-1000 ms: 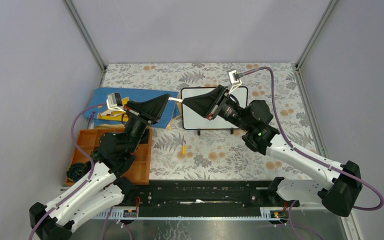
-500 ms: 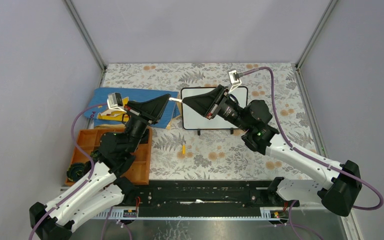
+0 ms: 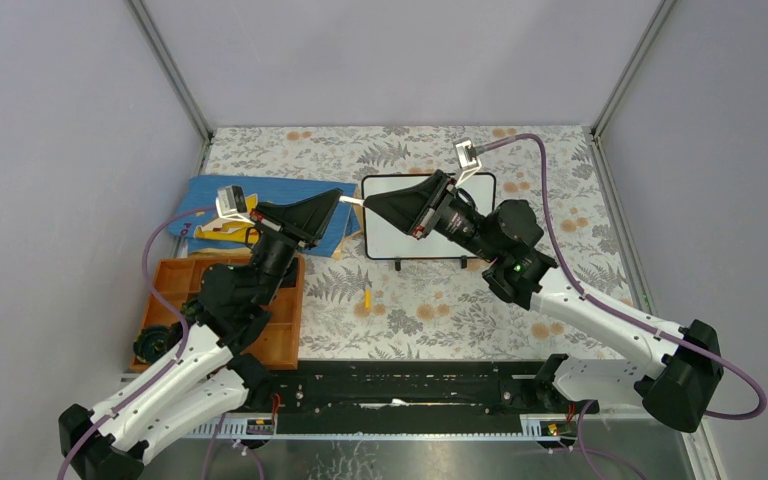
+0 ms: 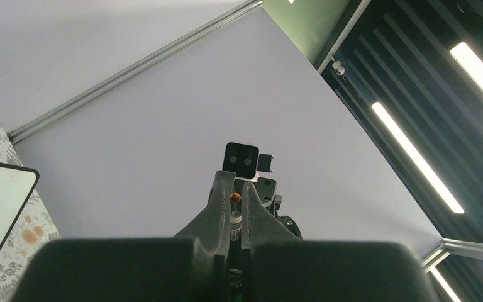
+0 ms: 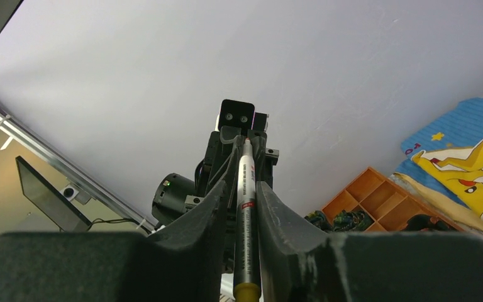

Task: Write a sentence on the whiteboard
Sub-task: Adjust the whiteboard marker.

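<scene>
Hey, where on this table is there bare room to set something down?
Free: the far strip between the whiteboard and the back wall, and the near middle between the orange tray and the right arm, bar a yellow piece. Crowded: the left side, with tray and blue cloth, and the whiteboard's left edge, where left claw meets right claw.

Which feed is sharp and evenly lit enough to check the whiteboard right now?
Top view: soft, even light, no glare on the whiteboard, but the right arm hides part and no writing resolves. Left wrist view: only a board corner at the left edge; strip lights blaze; finger bases blur. Right wrist view: pen fairly sharp between the fingers, no board.
</scene>
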Controlling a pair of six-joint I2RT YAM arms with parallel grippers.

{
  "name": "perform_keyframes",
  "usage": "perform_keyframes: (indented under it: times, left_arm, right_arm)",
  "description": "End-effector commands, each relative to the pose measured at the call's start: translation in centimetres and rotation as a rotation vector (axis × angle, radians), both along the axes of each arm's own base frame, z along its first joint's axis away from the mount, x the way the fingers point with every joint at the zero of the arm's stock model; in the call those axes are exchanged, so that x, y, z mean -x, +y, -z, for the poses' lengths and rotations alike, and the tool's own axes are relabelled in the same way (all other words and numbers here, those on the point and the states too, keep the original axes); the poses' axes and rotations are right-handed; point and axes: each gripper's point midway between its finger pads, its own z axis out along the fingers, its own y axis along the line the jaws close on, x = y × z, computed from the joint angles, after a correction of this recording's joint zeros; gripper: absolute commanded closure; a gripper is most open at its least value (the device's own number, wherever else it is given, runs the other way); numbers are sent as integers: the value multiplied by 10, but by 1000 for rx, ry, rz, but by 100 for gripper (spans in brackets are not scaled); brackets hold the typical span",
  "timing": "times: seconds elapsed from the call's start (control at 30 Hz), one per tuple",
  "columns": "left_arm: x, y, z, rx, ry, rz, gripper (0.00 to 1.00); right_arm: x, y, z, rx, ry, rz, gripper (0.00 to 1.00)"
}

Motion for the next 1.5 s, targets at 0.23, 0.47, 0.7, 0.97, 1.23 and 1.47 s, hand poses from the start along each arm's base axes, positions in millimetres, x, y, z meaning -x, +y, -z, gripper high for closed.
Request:
perform_keyframes:
  times: [0.23,0.47,0.7,0.97,1.23,1.47]
  left_arm:
    - [3,5,-12,6,-34,-26,100]
    - [2,5,-12,6,-33,-31,100]
    - [1,10,-10,14,-22,-52,100]
    - [2,10,-9,14,-20,-50,100]
    - [1,6,-4,9,-11,-31,100]
    - [0,6,-1,7,-4,-31,100]
  right_arm:
    - [9,-3,-17,-36,-47,-27,79]
    - [11,-4,-17,-37,-51,-36,71]
    - [11,-5,-17,-39,-49,-29,71]
    - [9,-6,-17,-47,-46,-19,74]
    - [6,-9,-19,-76,-43,3,64]
    - [6,-9,-19,-78,-46,5,69]
